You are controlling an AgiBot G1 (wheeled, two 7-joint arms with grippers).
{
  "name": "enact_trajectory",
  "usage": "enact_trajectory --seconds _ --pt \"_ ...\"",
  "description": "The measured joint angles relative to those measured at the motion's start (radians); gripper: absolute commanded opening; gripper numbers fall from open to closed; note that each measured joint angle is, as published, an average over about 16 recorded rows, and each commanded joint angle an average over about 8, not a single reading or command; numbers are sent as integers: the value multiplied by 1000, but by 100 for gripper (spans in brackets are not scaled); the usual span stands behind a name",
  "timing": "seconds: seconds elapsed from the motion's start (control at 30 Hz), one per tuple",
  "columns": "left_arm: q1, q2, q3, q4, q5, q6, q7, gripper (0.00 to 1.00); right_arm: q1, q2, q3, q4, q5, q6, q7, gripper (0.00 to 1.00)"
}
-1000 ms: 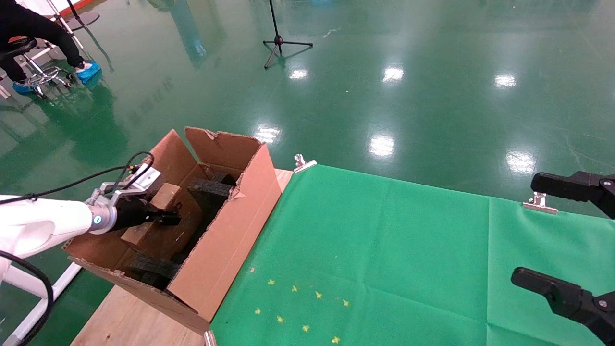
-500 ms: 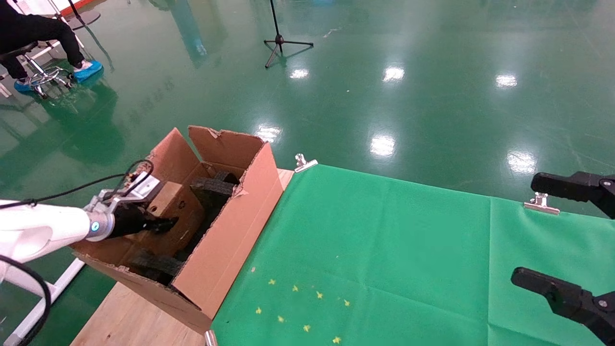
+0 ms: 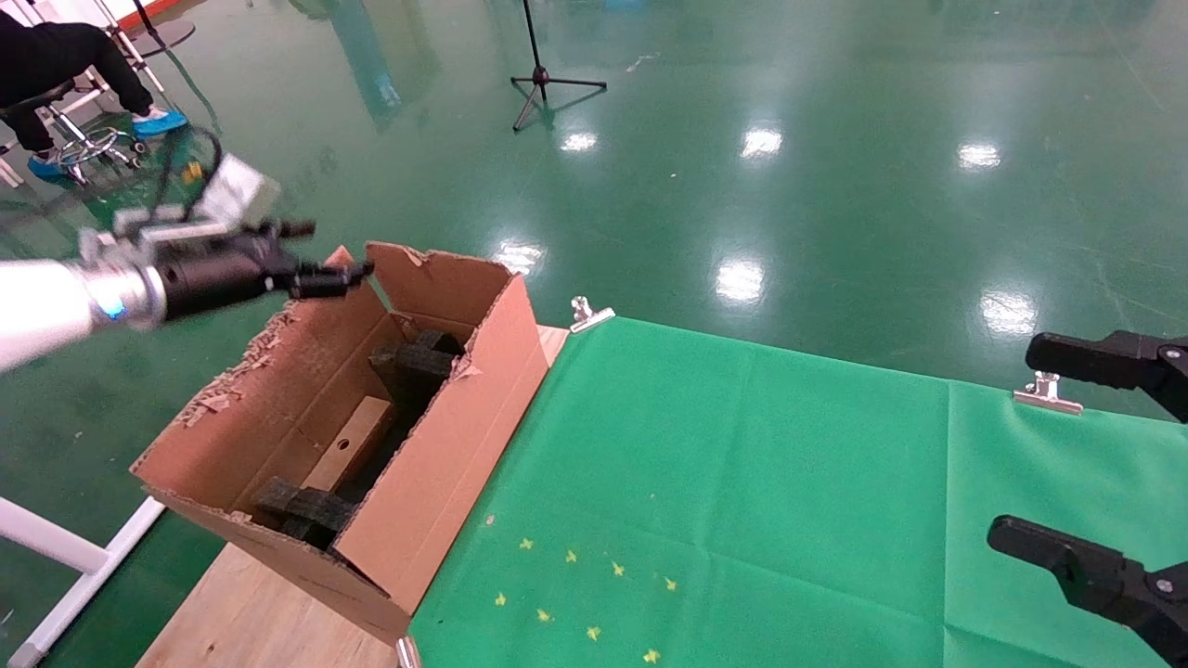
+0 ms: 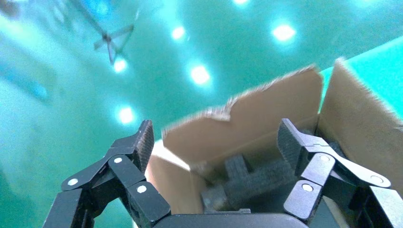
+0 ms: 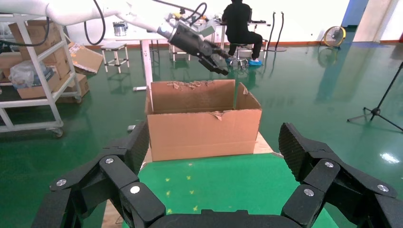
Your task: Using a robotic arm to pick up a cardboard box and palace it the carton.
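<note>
The carton [image 3: 436,464] stands open at the table's left end, with black foam inserts [image 3: 416,357] inside. The cardboard box [image 3: 353,443] lies on the carton's floor between the inserts, its small round hole showing. My left gripper [image 3: 325,274] on the white robotic arm [image 3: 37,306] is open and empty, held in the air above the carton's far left flap. In the left wrist view its gripper [image 4: 215,137] looks down on the carton [image 4: 266,114]. My right gripper [image 3: 1012,441] is open and empty, parked at the right over the green cloth. The right wrist view shows that gripper [image 5: 214,142], the carton [image 5: 204,126] and the left gripper [image 5: 214,64].
A green cloth [image 3: 742,482] covers the table, held by metal clips [image 3: 587,314]. Bare wood [image 3: 251,612] shows under the carton. On the green floor beyond stand a tripod [image 3: 543,79] and a seated person [image 3: 56,56] at far left. Shelves with boxes [image 5: 33,71] stand beyond the carton.
The left gripper has let go of the cardboard box, which now lies lower on the carton's floor. The gripper has risen out of the carton and back over the far left flap.
</note>
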Motion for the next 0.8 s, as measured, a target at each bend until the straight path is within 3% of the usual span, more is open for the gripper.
enact_trajectory --seconds 0.37,0.8 --pt "26 -17 -7 -97 -39 54 -7 100 0 0 0 0 0 0 0 100" --pt "120 -24 -33 -274 -175 145 -53 100 0 0 0 0 0 0 0 100"
